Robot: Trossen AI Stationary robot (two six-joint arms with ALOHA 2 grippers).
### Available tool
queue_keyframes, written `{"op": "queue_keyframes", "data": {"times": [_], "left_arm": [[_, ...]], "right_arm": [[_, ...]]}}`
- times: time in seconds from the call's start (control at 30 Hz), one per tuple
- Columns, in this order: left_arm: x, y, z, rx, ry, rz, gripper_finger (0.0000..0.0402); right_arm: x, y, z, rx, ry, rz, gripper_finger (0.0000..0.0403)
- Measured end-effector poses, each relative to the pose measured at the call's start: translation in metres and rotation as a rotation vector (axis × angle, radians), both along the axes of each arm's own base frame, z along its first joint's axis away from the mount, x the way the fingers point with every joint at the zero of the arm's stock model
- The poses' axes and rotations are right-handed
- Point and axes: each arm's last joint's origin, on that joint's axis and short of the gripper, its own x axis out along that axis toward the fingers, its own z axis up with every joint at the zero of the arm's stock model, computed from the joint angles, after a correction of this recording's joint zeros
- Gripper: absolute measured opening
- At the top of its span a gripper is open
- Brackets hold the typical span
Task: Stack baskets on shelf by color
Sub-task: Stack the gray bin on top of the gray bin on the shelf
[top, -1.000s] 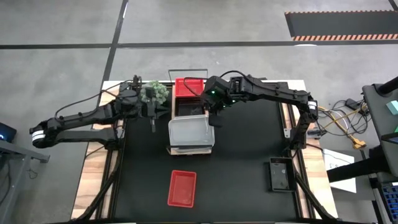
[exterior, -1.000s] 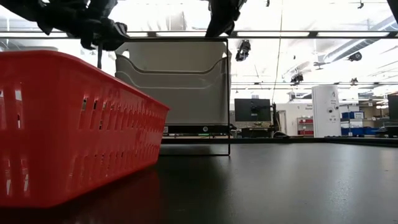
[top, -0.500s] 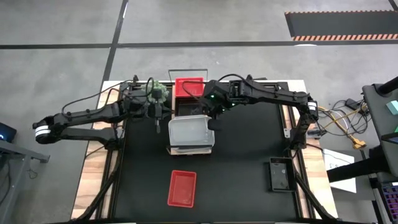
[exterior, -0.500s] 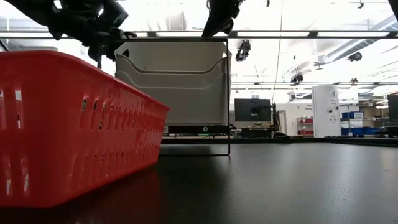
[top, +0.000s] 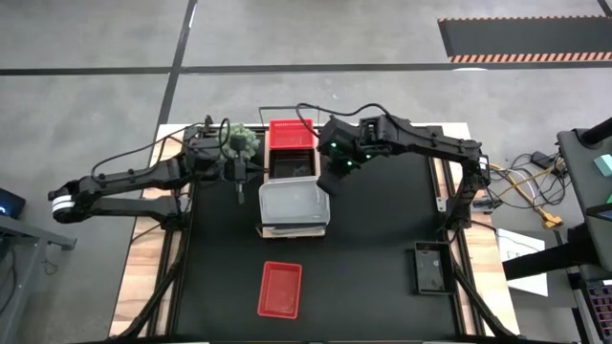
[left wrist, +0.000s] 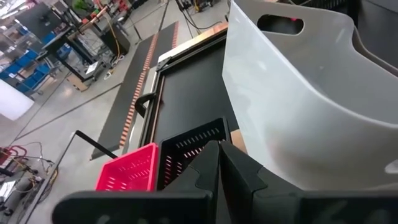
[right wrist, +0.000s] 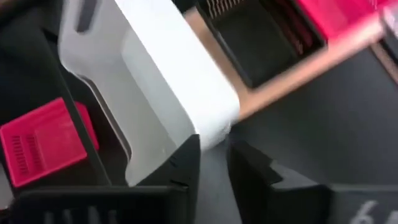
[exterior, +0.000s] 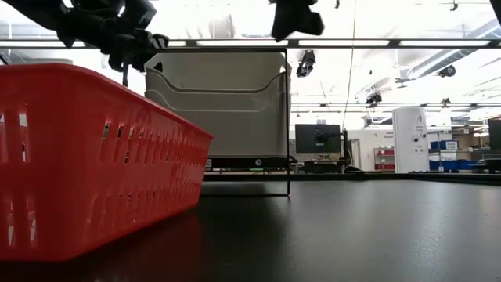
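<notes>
Black surface point(top: 363, 248) | white baskets point(top: 294, 203) stacked on shelf point(top: 266, 164) | right tool point(top: 328, 178) released above | left tool point(top: 237, 172) clenched, empty | risk: snagging rim topples stack

We see a grey concrete floor point(top: 96, 105) around the black tabletop point(top: 373, 248), crossed by dark seam lines, with an orange-and-black striped mat point(top: 524, 38) at the far right corner. Yellow cables point(top: 535, 191) lie beside a grey bench edge point(top: 593, 162) on the right. Across the room, bright ceiling lights point(exterior: 391, 19) wash over hanging rails; a dark monitor point(exterior: 317, 139) and a white cabinet point(exterior: 410, 137) stand beyond, with blue bins point(exterior: 446, 145) further right.
</notes>
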Motion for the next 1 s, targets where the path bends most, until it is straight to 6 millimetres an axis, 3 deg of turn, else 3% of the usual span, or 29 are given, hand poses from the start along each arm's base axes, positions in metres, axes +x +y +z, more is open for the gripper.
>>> {"op": "queue_keyframes", "data": {"times": [0.23,0.4,1.0], "left_arm": [[-0.002,-0.001,0.0,0.003,-0.009,0.0,0.0],[-0.002,-0.001,0.0,0.001,-0.006,0.0,0.0],[-0.002,-0.001,-0.001,-0.002,0.0,0.0,0.0]], "right_arm": [[-0.003,0.017,-0.014,0.083,0.102,-0.091,0.0147],[-0.001,0.029,-0.022,0.09,0.13,-0.116,0.0181],[0.01,0.042,-0.057,0.053,0.131,-0.161,0.0182]]}}
